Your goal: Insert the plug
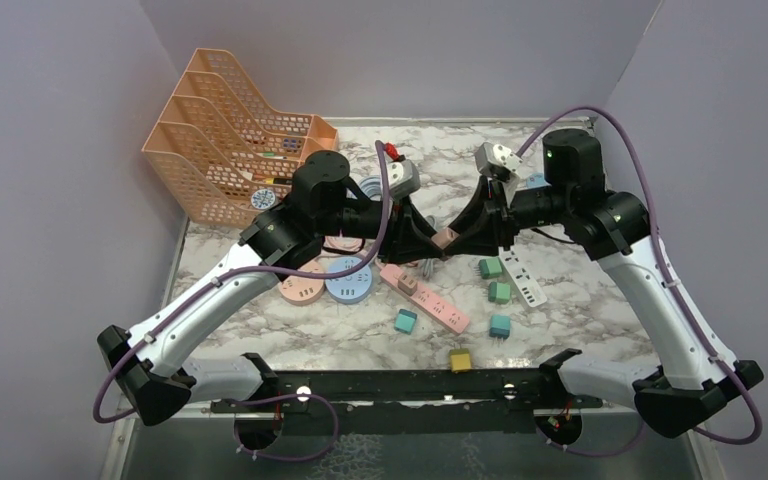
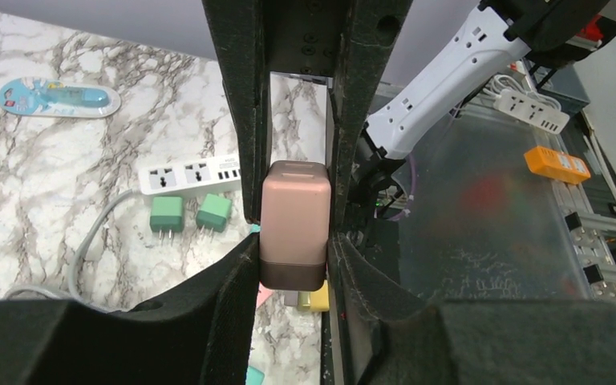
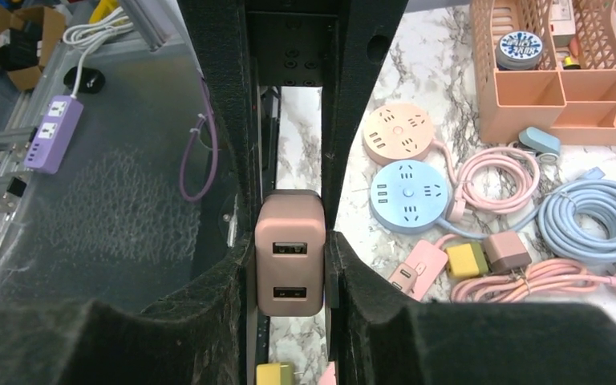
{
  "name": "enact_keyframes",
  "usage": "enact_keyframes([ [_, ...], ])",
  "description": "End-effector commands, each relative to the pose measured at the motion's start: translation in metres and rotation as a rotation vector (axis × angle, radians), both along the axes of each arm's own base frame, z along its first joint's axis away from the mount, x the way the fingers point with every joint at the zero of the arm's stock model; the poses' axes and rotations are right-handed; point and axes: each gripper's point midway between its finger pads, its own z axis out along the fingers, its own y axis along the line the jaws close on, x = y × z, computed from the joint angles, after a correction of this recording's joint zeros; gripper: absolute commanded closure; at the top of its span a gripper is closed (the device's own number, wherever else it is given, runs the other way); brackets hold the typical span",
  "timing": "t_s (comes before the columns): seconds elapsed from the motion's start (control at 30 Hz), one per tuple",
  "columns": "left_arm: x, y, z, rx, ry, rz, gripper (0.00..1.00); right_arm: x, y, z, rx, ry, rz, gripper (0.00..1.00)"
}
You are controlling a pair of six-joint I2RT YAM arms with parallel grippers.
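A pink two-port USB plug [image 1: 444, 238] hangs above the middle of the table, between both grippers, which meet tip to tip. My left gripper [image 1: 428, 240] is opening around it from the left. In the left wrist view the plug [image 2: 293, 224] sits between the fingers of that gripper [image 2: 293, 261]. My right gripper [image 1: 462, 238] is shut on it from the right. In the right wrist view the plug [image 3: 289, 253] shows its two USB ports between that gripper [image 3: 289, 269]. A pink power strip [image 1: 425, 298] lies on the table below, with a small plug [image 1: 407, 284] in it.
A white power strip [image 1: 525, 278] lies to the right, with green plugs [image 1: 490, 267], teal plugs [image 1: 501, 326] and a yellow plug [image 1: 460, 360] around it. Round orange [image 1: 300, 288] and blue [image 1: 348, 280] sockets lie left. An orange file tray [image 1: 230, 130] stands at the back left.
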Motion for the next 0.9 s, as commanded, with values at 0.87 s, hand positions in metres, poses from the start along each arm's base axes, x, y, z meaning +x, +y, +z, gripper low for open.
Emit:
enact_keyframes([
  [0.87, 0.09, 0.075, -0.136, 0.172, 0.292, 0.846, 0.13, 0.145, -0.156, -0.214, -0.601, 0.107, -0.987, 0.99],
])
